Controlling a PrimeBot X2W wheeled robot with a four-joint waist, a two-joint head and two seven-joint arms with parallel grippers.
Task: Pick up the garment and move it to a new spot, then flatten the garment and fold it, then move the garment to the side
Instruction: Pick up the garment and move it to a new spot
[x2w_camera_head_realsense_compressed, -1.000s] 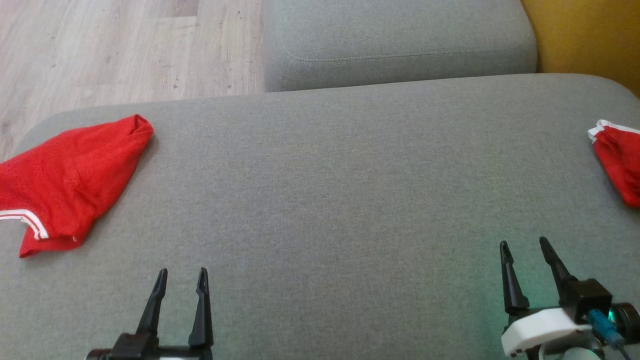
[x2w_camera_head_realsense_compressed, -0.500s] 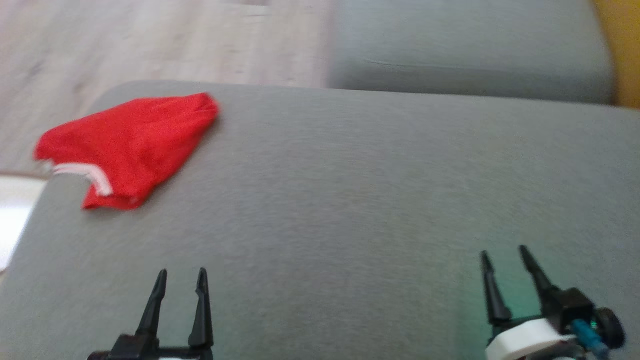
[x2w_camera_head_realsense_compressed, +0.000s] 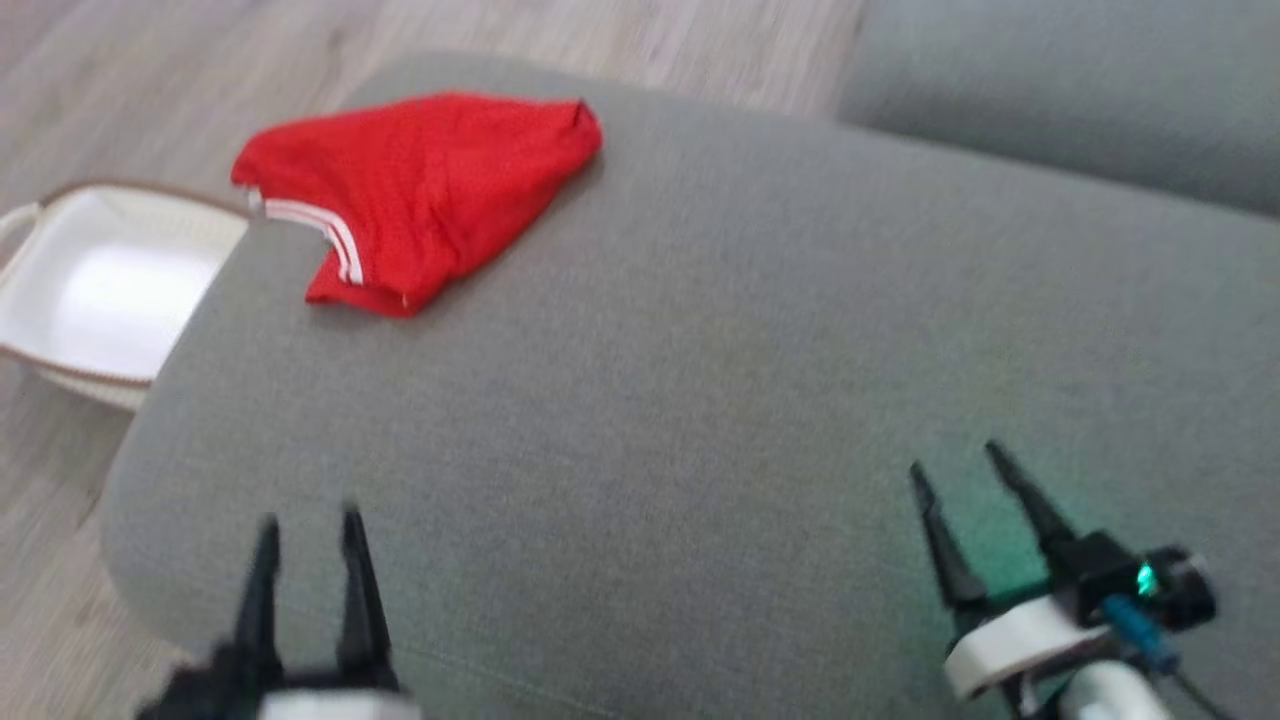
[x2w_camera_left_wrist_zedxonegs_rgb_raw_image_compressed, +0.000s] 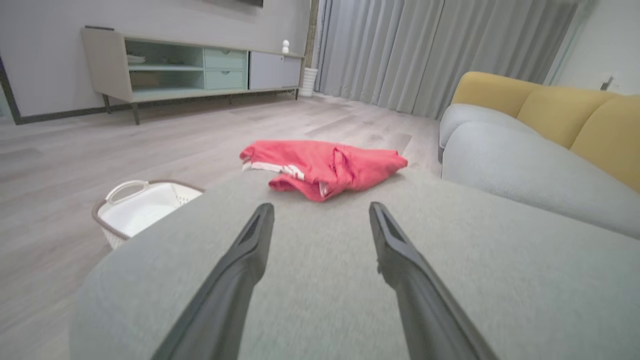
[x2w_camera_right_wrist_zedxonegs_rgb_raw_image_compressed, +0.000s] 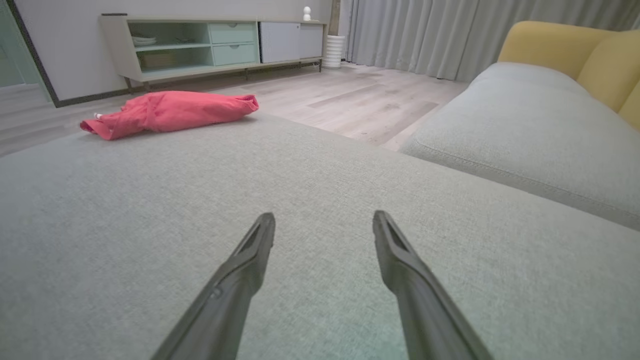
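so, quick read: the crumpled red mesh garment with white striped trim (x2w_camera_head_realsense_compressed: 420, 195) sits on the far left corner of the big grey fabric sofa cushion (x2w_camera_head_realsense_compressed: 700, 400), close to the edge. a white plastic laundry basket (x2w_camera_head_realsense_compressed: 100, 290) sits on the pale wood floor (x2w_camera_head_realsense_compressed: 150, 60) just past that edge.

nothing is gripping the garment. your left jaws are spread and empty over the near left of the cushion, and your right jaws are spread and empty over the near right.

the bit that matters: the garment lies straight out ahead of the left jaws. in the left wrist view it sits right between the two fingers, lying crosswise to them. in the head view its long axis runs on a diagonal, with the striped end toward the basket side and the plain end pointing to the far right.

the right jaws are well apart from it, across most of the cushion, so i'd say the left arm is your reach here.

i reckon you're at the very start, with the pick-up not yet begun. the head view is a bit blurry, so don't trust the finer folds.
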